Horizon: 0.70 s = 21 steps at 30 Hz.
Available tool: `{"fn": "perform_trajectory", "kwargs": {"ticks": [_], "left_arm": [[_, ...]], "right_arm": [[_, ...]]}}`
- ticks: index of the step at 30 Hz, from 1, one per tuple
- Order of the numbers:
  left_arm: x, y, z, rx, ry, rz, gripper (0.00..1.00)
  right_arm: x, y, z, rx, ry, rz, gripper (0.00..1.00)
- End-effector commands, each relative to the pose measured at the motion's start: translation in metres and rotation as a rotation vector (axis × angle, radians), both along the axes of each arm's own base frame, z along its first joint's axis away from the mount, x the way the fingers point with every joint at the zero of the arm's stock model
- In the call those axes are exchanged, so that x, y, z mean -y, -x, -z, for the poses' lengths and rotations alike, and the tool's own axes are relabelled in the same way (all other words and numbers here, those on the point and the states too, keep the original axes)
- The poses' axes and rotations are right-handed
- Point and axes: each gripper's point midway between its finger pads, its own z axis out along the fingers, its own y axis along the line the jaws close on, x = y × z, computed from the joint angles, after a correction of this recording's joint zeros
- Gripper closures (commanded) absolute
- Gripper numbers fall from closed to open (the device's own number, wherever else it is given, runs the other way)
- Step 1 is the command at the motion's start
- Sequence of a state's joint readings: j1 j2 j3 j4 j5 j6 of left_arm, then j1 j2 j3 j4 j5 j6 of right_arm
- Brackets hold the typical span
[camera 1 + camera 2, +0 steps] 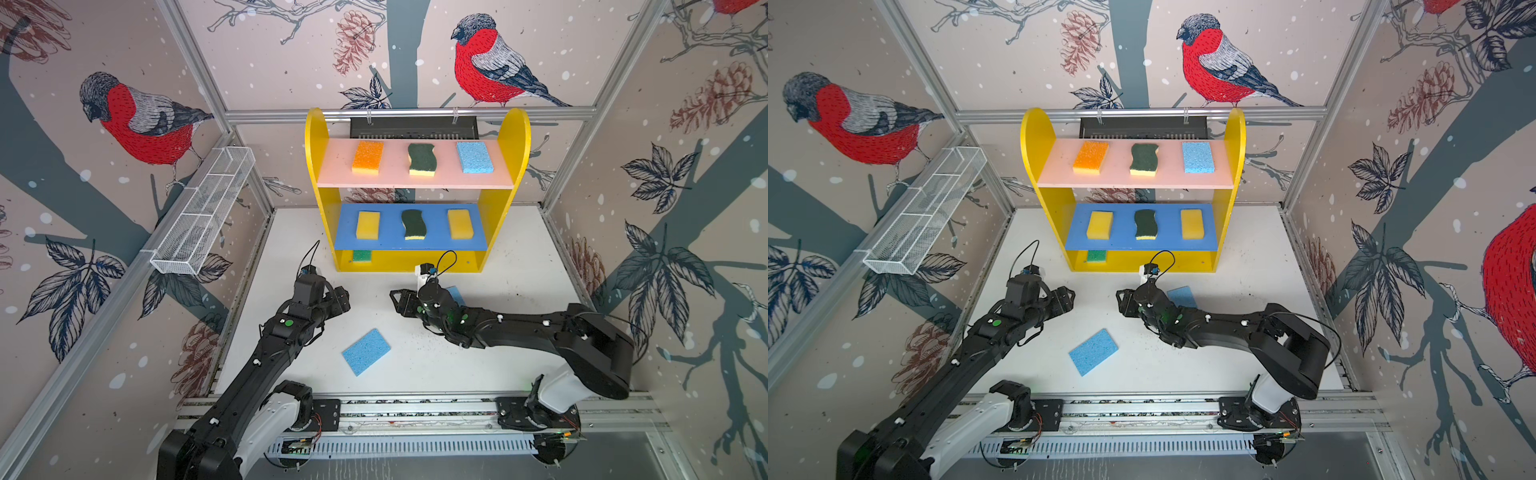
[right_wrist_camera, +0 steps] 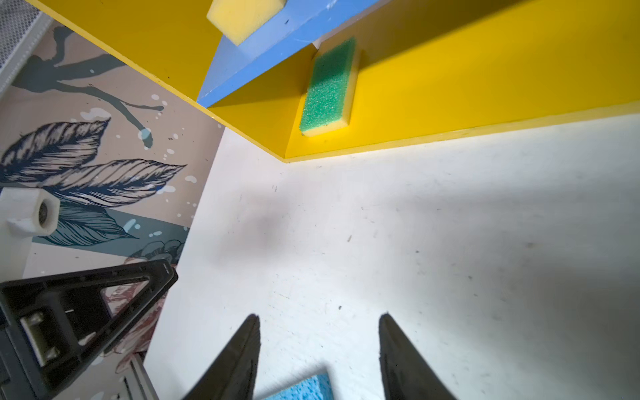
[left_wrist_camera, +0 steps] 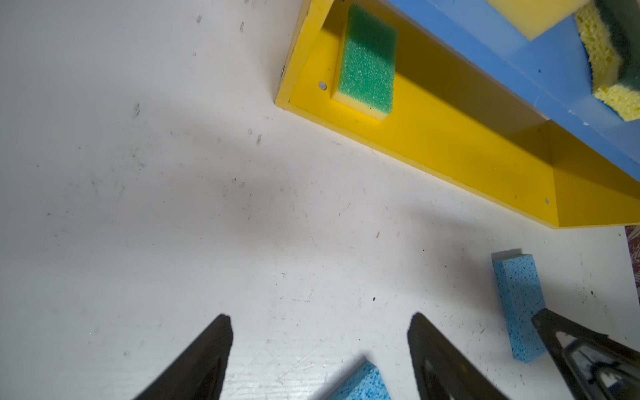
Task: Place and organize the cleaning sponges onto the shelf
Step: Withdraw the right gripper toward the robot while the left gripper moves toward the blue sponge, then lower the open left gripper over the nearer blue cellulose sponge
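The left end effector (image 3: 321,317) hangs open over bare desk (image 3: 138,207). Its fingers are well apart, with nothing between them but a blue corner low down, which I take for the loose blue sponge (image 1: 365,351) lying flat nearer the front. Facing it, the right end effector (image 2: 319,317) is open too and grips nothing. The second blue sponge (image 1: 1181,296) lies on the desk just beside its wrist, near the front of the shelf (image 1: 513,137). To me that reads as two empty end effectors squared up to the last two pads. The shelf suggests where those go: the pink board (image 1: 395,178) carries three, evenly spaced, and the blue board (image 1: 390,239) three. The base (image 3: 450,138) has only the green sponge (image 3: 367,62), tucked at the end toward the left arm, so two places there seem meant for the blues. Both top views show the rows but hide most of the base under the blue board. The wrist views look in beneath and show it bare beyond the green one. The left wrist view also shows the second blue sponge nearly whole, while in both top views the right arm covers part of it.
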State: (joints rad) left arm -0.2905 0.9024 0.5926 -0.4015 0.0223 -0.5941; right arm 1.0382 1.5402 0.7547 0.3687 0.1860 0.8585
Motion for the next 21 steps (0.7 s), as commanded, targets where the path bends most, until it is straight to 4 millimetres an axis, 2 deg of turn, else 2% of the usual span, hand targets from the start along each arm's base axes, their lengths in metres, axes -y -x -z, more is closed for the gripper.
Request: {"fn": "perform_trajectory", "kwargs": {"ticks": [1,5,9,12,18,21], "left_arm": [[0.003,0.007,0.008,-0.047,-0.027,0.028,0.19],[0.01,0.012,0.016,-0.083,-0.073,0.038,0.2],[0.015,0.016,0.023,-0.102,-0.057,0.042,0.21],[0.012,0.02,0.025,-0.117,-0.071,0.034,0.21],[0.012,0.029,0.031,-0.175,-0.1,0.039,0.2],[0.019,0.034,0.034,-0.204,-0.137,0.069,0.21]], "right_arm": [[0.022,0.006,0.007,-0.005,0.084,-0.003,0.4],[0.049,0.004,0.006,-0.031,0.1,0.051,0.33],[0.084,-0.003,0.014,-0.105,0.125,0.134,0.27],[0.104,-0.003,0.014,-0.13,0.11,0.165,0.25],[0.142,-0.006,-0.002,-0.098,0.123,0.233,0.2],[0.157,-0.007,-0.008,-0.089,0.123,0.261,0.18]]}}
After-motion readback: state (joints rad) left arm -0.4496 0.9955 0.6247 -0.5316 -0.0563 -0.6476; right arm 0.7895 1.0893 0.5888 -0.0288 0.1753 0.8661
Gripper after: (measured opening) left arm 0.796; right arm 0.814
